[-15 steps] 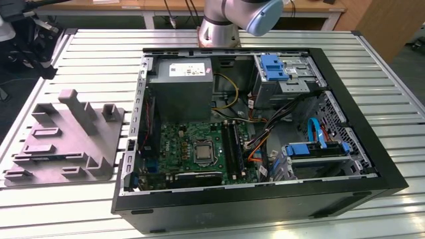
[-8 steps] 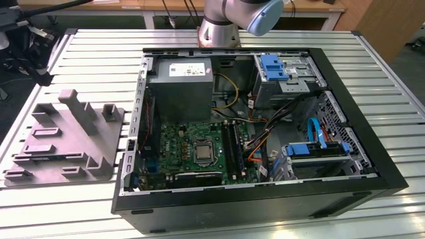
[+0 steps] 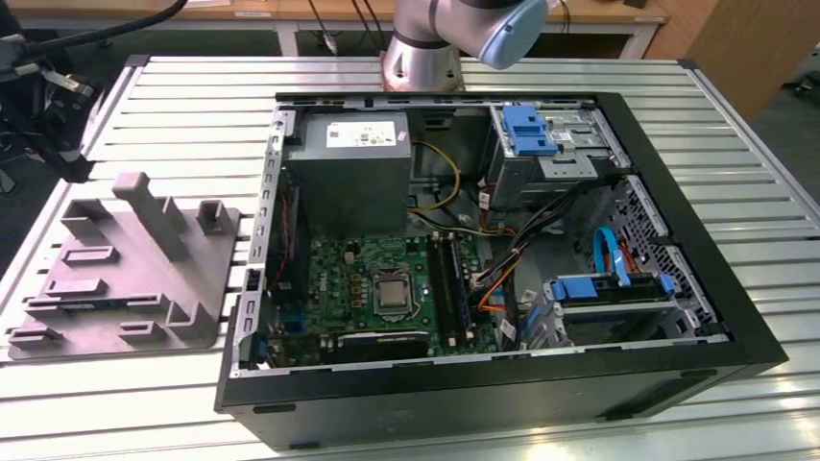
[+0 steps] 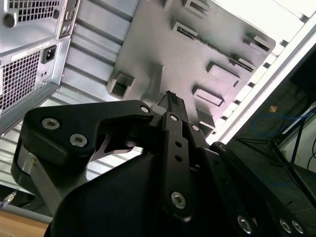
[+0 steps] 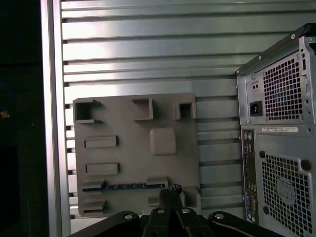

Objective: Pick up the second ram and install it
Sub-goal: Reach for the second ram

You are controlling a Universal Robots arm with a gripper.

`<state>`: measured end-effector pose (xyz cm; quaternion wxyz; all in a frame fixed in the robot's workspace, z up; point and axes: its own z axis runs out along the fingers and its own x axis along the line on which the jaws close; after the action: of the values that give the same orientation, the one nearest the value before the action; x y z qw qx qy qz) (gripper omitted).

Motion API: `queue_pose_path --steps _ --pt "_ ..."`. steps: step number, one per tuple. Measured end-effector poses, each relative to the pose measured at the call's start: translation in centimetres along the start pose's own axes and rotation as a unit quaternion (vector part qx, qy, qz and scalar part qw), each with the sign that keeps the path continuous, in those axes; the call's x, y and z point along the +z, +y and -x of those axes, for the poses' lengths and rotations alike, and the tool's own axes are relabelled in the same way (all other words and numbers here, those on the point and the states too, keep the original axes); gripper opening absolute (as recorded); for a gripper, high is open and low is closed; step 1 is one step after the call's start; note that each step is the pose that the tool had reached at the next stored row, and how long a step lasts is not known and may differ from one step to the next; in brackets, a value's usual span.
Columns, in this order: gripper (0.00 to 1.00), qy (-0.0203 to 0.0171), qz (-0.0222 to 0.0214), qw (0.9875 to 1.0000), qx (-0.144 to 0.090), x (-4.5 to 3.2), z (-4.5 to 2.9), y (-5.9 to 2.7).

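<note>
The second ram [image 5: 123, 186] is a thin blue-green stick with dark chips. It stands on edge in a long slot of the grey plastic block [image 5: 138, 113]. My gripper [image 5: 173, 189] hangs well above the block, over the end of the ram nearest the computer case. Its fingers are shut together with nothing between them. The second wrist view shows the same fingers [image 4: 170, 98] from the side, over the block [image 4: 197, 49]. In the exterior view the block [image 3: 122, 279] sits left of the open case, where the green motherboard [image 3: 372, 283] lies with dark memory slots [image 3: 448, 279] beside the processor socket.
The open black computer case [image 3: 666, 375] fills the middle of the slatted metal table [image 3: 192, 106], with a grey power supply [image 3: 349, 168] and drive cages [image 3: 551, 144] inside. Its rear panel [image 5: 276, 128] stands close beside the block. The table's edge rail [image 5: 49, 123] runs along the block's far side.
</note>
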<state>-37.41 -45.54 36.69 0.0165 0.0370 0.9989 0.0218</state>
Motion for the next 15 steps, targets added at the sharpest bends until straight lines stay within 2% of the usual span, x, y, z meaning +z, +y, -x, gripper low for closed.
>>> queue_pose_path --steps 15 --pt "0.1 0.0 0.0 1.0 0.0 1.11 -0.68 -2.56"
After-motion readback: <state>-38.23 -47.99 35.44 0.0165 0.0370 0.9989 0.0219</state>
